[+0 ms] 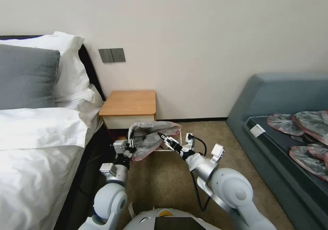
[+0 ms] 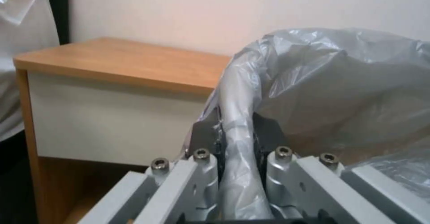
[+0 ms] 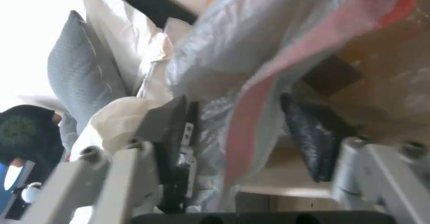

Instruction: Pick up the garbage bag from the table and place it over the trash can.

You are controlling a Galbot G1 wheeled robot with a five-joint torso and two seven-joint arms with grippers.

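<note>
Nearest the robot, the left hand is pinched tight on a bunched fold of the garbage bag, while the right hand reaches into the bag's other side, fingers spread apart with the pink-rimmed edge hanging loose between them. The bag is held by the left hand alone, its mouth stretched left to right. Just behind stands the table, its top bare, so the bag lies ahead of both hands, the left nearer its edge.

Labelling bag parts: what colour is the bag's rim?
Pinkish-red, on a translucent grey garbage bag; clearest in the right wrist view.
</note>
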